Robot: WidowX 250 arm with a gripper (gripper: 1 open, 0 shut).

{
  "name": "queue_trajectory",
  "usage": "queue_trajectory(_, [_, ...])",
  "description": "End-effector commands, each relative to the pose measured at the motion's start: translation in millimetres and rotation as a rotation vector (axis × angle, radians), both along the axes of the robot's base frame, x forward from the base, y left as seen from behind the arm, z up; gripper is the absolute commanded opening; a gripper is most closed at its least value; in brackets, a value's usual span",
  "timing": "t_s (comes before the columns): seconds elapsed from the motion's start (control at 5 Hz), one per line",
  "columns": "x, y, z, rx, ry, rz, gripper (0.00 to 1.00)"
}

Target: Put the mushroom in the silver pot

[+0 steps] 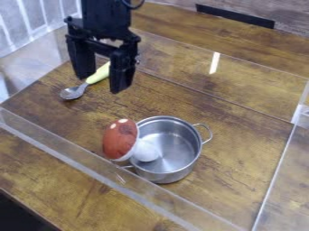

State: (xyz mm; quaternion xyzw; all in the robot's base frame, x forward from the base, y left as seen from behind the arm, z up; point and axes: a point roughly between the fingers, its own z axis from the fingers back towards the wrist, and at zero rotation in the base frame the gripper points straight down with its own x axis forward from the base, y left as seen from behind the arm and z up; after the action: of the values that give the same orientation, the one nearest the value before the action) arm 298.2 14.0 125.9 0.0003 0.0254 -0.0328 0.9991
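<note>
Steel pot (169,149) is sitting near the table's (241,81) front edge, holding the mushroom (125,141) (cap leaning over the rim). Gripper (101,72) is hanging released, grasping nothing, above the spoon (78,88).

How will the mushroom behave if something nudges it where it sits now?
The mushroom leans over the pot rim, stem inside, so a nudge would probably tip it in or out. Its rounded cap looks apt to roll. It looks like a rigid toy, likely light.
</note>
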Motion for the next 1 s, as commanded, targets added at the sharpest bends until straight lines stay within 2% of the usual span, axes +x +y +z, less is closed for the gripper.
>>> queue_trajectory(0.0, [5.0,-7.5,2.9,0.004,-0.029,-0.006,1.0])
queue_trajectory(0.2, [3.9,-13.1,-2.0,0.003,-0.018,-0.014,1.0])
queue_trajectory(0.6, [-2.9,-0.1,-31.1,0.001,0.006,0.041,1.0])
queue_trajectory(0.8, [-3.9,2.5,-28.7,0.001,0.02,0.008,1.0])
